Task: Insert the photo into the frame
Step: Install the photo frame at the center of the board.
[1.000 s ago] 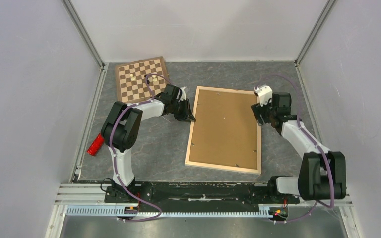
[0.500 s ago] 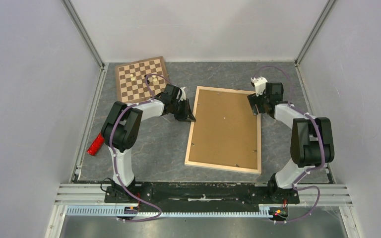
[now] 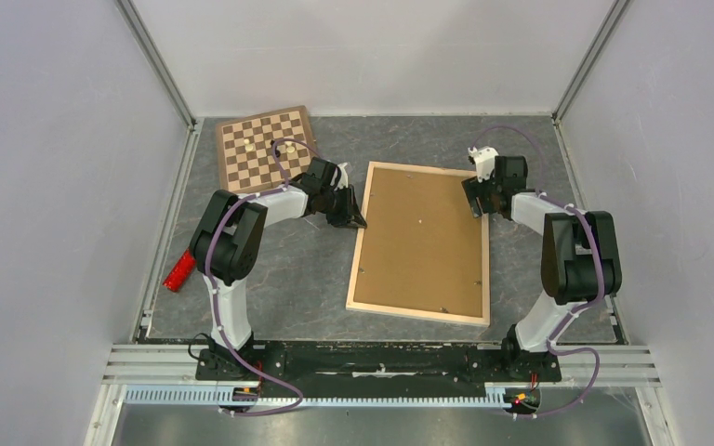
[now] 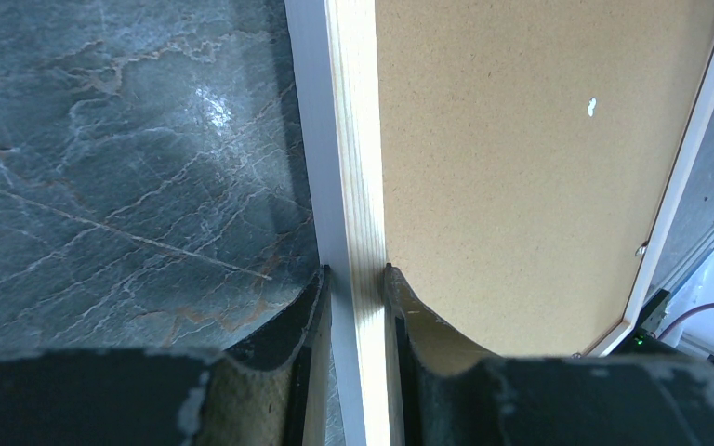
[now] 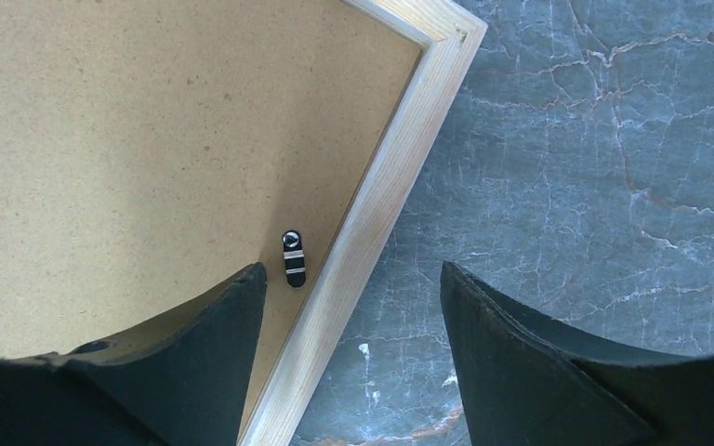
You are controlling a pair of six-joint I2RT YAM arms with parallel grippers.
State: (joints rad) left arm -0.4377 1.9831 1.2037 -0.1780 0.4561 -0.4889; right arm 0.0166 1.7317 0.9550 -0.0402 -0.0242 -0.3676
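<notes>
At mid-desk, frame (image 3: pixel 417 313): you see it lying flat, back up, with the brown backing board (image 3: pixel 423 237) inside it.
Left gripper (image 4: pixel 355 274): clamped on the frame's left bar, near its far corner.
Right gripper (image 5: pixel 352 268): jaws spread, straddling the right bar near the far corner; black turn clip (image 5: pixel 293 258) just inside that bar.
Chessboard (image 3: pixel 267 149): desk's far-left corner.

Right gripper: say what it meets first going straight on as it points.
Likely the frame: its right wooden bar lies between the open fingers of the right gripper; depth is unclear.
</notes>
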